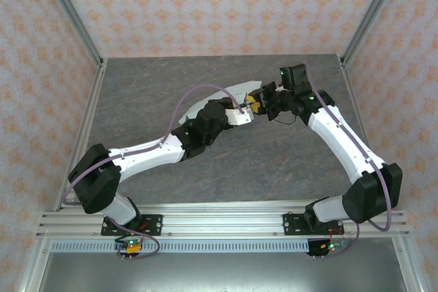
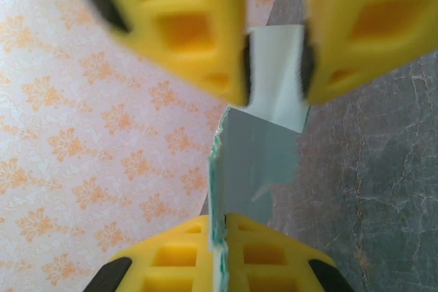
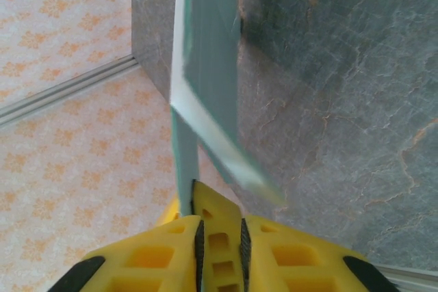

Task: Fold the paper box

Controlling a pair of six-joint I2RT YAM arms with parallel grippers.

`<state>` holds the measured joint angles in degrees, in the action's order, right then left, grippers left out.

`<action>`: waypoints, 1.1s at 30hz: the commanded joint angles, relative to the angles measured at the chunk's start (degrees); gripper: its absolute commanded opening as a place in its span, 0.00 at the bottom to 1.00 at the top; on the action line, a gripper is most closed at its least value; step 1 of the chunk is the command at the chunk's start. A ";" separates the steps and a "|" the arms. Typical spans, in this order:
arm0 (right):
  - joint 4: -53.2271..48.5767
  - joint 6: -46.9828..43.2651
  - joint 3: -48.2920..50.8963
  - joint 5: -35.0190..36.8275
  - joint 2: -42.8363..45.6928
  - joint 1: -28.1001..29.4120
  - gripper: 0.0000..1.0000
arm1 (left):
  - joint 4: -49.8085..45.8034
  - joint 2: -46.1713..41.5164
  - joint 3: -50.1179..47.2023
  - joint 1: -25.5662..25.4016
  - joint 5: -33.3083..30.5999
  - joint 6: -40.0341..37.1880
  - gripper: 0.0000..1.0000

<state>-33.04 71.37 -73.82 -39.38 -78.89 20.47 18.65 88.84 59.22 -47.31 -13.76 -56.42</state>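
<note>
From above, the pale mint-blue thin card paper box [image 1: 233,94] is an unfolded sheet held above the far middle of the grey marbled bench [image 1: 157,94], its long axis running left to right. The left fingers [image 1: 239,109] and the yellow right fingers [image 1: 254,105] meet at its right end. In the left wrist view, the left fingers [image 2: 171,258] are clenched on the sheet's edge, and the card [image 2: 256,155] rises edge-on toward the right fingers [image 2: 185,25]. Those stand parted, with a flap in the gap between them. In the right wrist view, the right fingers [image 3: 150,258] sit slightly apart, and the card [image 3: 205,66] stands on edge, pointing away over the bench [image 3: 328,100].
</note>
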 commanded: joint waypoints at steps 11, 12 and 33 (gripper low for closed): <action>-3.18 -5.08 -0.34 4.28 7.77 -2.58 0.72 | -14.47 -4.38 8.87 1.99 2.98 20.21 0.00; -4.00 -5.87 -0.62 6.70 9.17 -2.88 0.77 | -16.45 -5.70 9.84 2.50 5.16 24.33 0.00; -13.65 -46.95 -10.11 15.15 12.74 -2.89 0.82 | -6.77 -2.92 6.49 20.87 60.55 88.81 0.00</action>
<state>-43.42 30.33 -85.58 -23.57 -64.34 17.21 5.87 82.15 67.77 -27.55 37.04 20.80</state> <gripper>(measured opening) 0.823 0.060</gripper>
